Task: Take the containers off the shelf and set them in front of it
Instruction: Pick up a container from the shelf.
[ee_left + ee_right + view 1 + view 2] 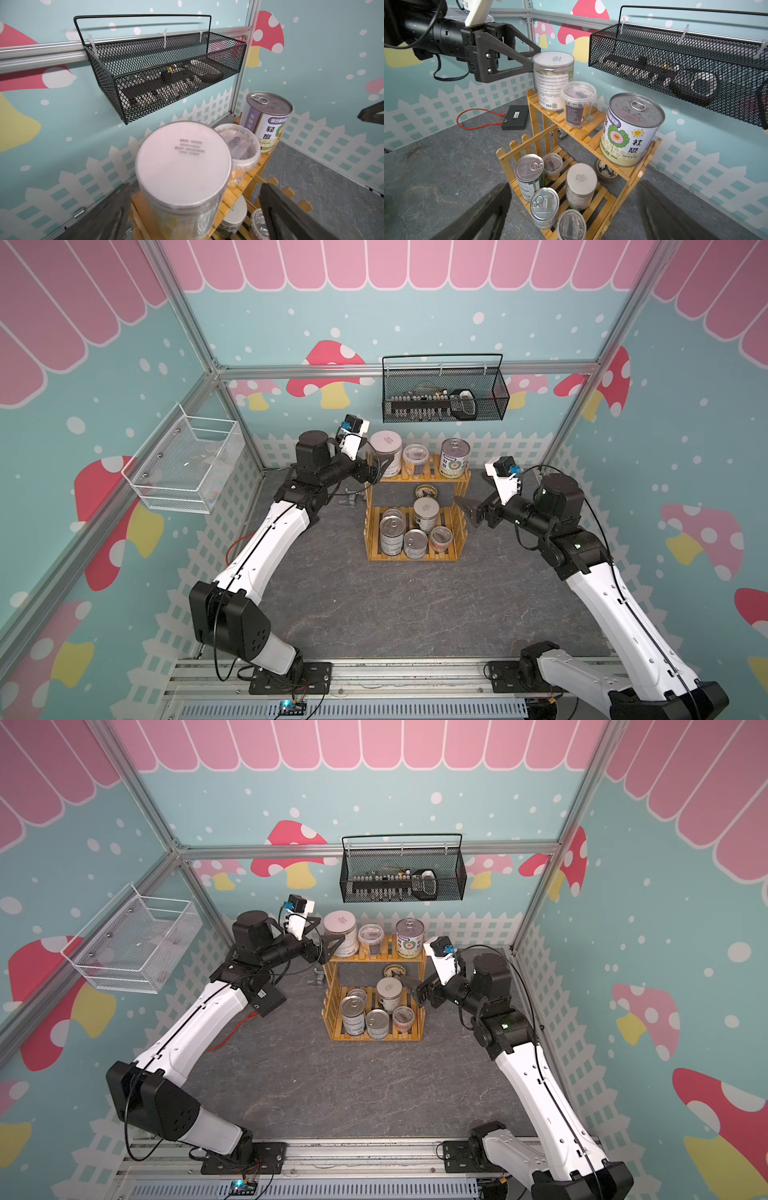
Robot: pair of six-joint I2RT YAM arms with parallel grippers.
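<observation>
- Shelf (415, 558): upright at the rear of the grey table (415, 614), between the two arms
- Upper tier, left to right: tall white-lidded jar (385, 448), clear plastic jar (415, 458), flower-label tin (454, 456)
- Lower tier: two pull-tab tins (392, 531), short white-lidded jar (426, 512), front clear jar (440, 537), rear clear jar (552, 166)
- Left gripper (534, 60): jaws spread wide, one finger on either side of the tall white-lidded jar; contact cannot be told
- Right gripper (467, 510): jaws spread wide, holding nothing, near the shelf's right side
</observation>
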